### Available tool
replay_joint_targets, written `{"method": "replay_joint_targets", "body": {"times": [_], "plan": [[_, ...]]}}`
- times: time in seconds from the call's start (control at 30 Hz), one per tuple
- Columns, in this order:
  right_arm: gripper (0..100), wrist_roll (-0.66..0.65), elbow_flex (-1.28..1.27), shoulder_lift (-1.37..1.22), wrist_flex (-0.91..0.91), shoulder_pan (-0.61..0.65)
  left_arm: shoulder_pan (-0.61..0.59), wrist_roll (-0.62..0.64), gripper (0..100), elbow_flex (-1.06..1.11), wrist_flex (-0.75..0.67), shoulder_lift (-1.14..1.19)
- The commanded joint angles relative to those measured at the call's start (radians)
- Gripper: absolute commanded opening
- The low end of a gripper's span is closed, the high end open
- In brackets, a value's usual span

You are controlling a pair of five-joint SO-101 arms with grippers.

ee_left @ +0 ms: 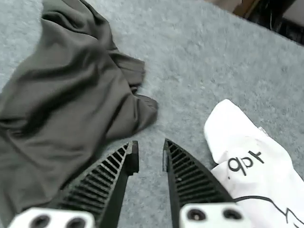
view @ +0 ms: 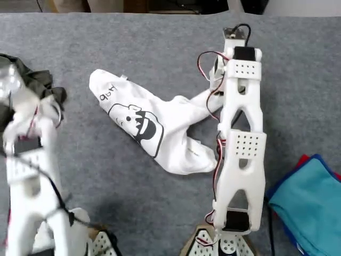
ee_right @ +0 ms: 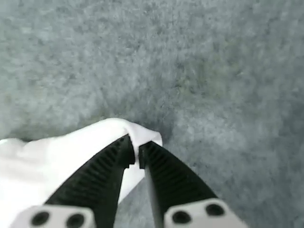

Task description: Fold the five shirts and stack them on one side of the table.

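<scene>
While my right gripper (ee_right: 136, 151) pinches a corner of the white shirt (view: 176, 144) mid-table, presumably to spread it; my left gripper (ee_left: 149, 156) hangs parted, empty, beside the dark shirt (ee_left: 61, 95) at the left edge.

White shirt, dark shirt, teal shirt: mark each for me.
white shirt (view: 139, 125): high view, on its printed face.
dark shirt (ee_left: 61, 95): left wrist view, mid-cloth.
teal shirt (view: 311, 200): high view, top fold.
</scene>
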State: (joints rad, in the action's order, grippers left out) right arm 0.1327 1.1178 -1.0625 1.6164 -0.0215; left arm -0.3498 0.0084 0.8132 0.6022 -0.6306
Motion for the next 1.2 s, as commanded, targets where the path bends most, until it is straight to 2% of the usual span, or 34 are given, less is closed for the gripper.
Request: {"method": "replay_joint_targets", "body": {"times": [0.0, 0.17, 0.33, 0.6, 0.73, 0.83, 1.03, 1.17], "plan": [[0.5, -0.002, 0.059, -0.015, -0.054, 0.005, 0.071, 0.008, 10, -0.308, 0.095, 0.262], [0.5, -0.002, 0.058, -0.039, -0.101, -0.001, 0.161, 0.055, 10, -0.631, 0.169, 0.628], [0.5, -0.006, 0.051, -0.041, -0.149, -0.004, 0.186, 0.078, 10, -0.934, 0.19, 0.957], [0.5, -0.008, 0.059, -0.101, -0.215, -0.01, 0.227, 0.216, 10, -1.335, 0.311, 1.33], [0.5, -0.008, 0.061, -0.099, -0.218, -0.01, 0.249, 0.269, 9, -1.511, 0.437, 1.438], [0.5, -0.008, 0.061, -0.101, -0.218, -0.01, 0.247, 0.262, 1, -1.619, 0.542, 1.494], [0.5, -0.009, 0.061, -0.101, -0.218, -0.012, 0.224, 0.259, 2, -1.728, 0.809, 1.537], [0.5, -0.009, 0.061, -0.101, -0.218, -0.012, 0.175, 0.244, 2, -1.754, 0.919, 1.543]]}}
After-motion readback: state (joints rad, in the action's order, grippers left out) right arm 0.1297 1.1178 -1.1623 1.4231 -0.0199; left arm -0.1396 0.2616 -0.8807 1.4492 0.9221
